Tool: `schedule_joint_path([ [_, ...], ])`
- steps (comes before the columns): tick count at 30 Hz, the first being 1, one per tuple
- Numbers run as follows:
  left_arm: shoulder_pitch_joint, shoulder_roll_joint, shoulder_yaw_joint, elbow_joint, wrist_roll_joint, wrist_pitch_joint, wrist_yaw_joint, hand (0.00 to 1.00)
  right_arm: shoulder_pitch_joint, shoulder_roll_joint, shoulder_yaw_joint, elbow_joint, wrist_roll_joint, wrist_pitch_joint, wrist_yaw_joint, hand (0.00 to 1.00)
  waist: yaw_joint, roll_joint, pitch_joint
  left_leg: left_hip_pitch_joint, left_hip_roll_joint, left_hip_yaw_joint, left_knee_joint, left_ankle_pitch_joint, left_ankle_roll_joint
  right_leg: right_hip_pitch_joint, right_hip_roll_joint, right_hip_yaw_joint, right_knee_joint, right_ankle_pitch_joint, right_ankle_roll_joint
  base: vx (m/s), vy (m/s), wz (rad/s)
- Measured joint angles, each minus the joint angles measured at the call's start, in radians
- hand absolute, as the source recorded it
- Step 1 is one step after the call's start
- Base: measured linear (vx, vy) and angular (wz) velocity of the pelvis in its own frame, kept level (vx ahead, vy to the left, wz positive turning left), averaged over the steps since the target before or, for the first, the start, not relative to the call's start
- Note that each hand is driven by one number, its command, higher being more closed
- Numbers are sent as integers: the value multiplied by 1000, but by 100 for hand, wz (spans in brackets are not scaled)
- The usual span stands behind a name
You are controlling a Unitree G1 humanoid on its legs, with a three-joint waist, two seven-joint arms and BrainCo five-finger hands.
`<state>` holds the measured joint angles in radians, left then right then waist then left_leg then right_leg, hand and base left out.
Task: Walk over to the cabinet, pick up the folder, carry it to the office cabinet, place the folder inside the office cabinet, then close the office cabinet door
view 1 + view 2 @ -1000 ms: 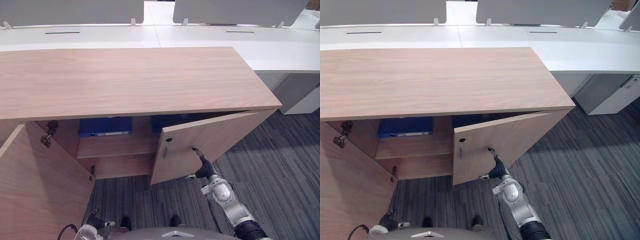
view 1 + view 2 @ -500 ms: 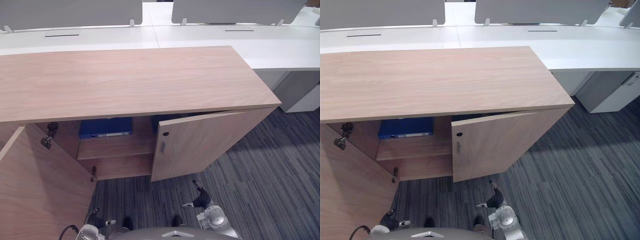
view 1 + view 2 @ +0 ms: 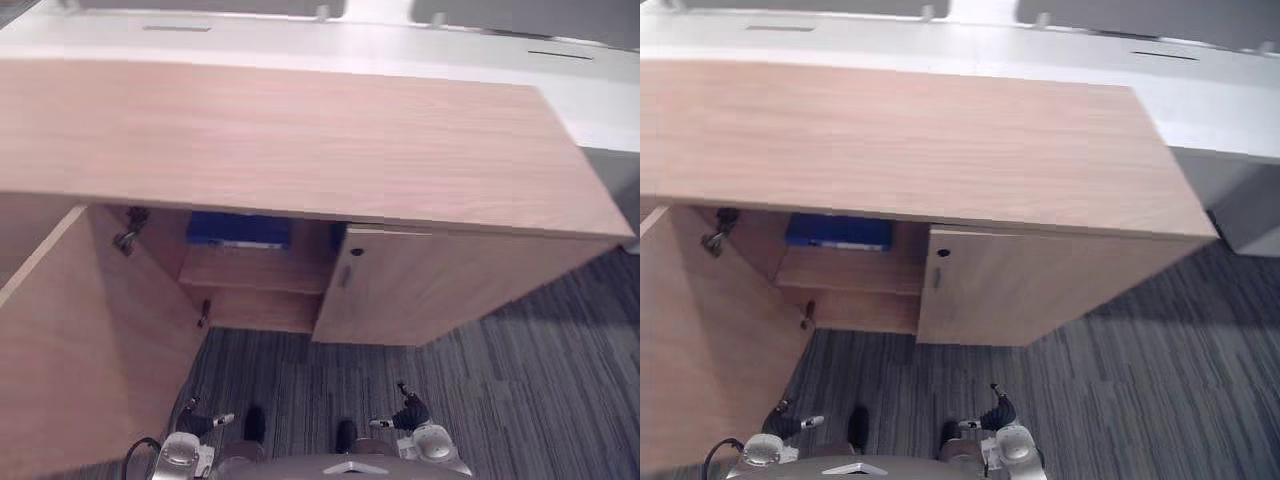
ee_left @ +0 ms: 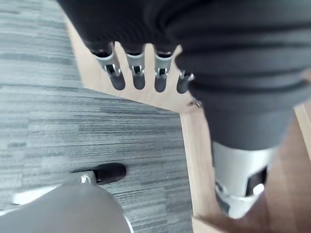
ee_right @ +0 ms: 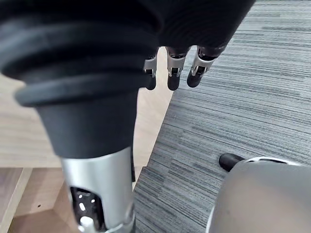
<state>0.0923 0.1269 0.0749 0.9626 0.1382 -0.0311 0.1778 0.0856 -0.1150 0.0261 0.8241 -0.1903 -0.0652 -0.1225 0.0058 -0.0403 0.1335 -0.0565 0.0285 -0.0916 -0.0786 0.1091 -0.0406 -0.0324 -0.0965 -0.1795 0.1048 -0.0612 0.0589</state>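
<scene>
Folder [image 3: 238,229] lies on the shelf inside the office cabinet [image 3: 300,150], so left hand [image 3: 200,419] and right hand [image 3: 407,412] hang low over the carpet [image 3: 520,380], fingers [image 4: 138,73] straight and empty; right door [image 3: 440,290] looks shut, left door [image 3: 90,340] stands wide open, probably the next job.

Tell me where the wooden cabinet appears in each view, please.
Left eye view: the cabinet fills the upper half, its left door open.
Right eye view: the same, shifted slightly leftward.
Left wrist view: its wood shows past the left hand.
Right wrist view: its wood shows past the right hand.
Shared landmark: the grey striped carpet.
</scene>
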Motion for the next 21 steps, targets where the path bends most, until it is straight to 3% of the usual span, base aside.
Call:
schedule_joint_path([
  [2,9,-12,27,-10,-20,-1,8,0,-29,1,0,2,7,2,-12,0,3,5,4,-17,-1,14,0,27,4,-7,-4,-28,39,-24,3,-100,-12,65],
  [4,13,-21,49,-12,-21,-2,13,0,-40,10,-10,-9,6,3,-19,0,12,4,4,-17,7,47,-1,-27,10,-19,-24,-63,64,-40,-3,-119,23,44],
  [5,13,-23,71,-12,-22,-2,13,0,-34,29,-35,-32,6,1,-21,0,7,-14,-6,-27,-1,111,-5,-104,14,-22,-50,-80,49,-46,-10,-132,46,41],
  [6,19,-14,88,-9,-21,-3,13,0,-32,40,-53,-29,7,-1,-22,0,0,-39,4,-41,-10,194,105,-117,41,-17,-86,-88,51,-45,-6,-93,33,41],
  [7,19,-18,94,-9,-21,-3,13,0,-25,41,-56,-26,7,2,-21,0,-1,-33,1,-39,-10,224,164,-120,39,-8,-93,-88,56,-48,1,43,23,39],
  [8,50,-48,102,-6,-23,-3,13,0,-1,27,-71,-17,8,2,-21,0,-10,17,-21,10,5,230,134,-125,32,16,-64,-91,61,-65,28,49,20,37],
  [11,59,-47,124,-4,-45,-1,15,0,18,33,-92,18,28,10,-21,0,-18,19,-40,69,-26,188,-8,-56,32,44,-64,-82,9,-52,38,53,50,41],
  [16,58,-23,229,-10,-117,-1,22,0,-27,36,-128,58,28,25,-21,0,-8,-11,-36,86,-47,168,-6,-49,40,95,-66,-84,-33,-22,50,67,41,15],
  [21,66,13,374,-146,-255,-22,62,0,-65,21,-134,57,28,25,-23,0,-4,-7,-36,97,-47,148,-8,-49,40,122,-61,-98,-51,-16,48,19,-4,8],
])
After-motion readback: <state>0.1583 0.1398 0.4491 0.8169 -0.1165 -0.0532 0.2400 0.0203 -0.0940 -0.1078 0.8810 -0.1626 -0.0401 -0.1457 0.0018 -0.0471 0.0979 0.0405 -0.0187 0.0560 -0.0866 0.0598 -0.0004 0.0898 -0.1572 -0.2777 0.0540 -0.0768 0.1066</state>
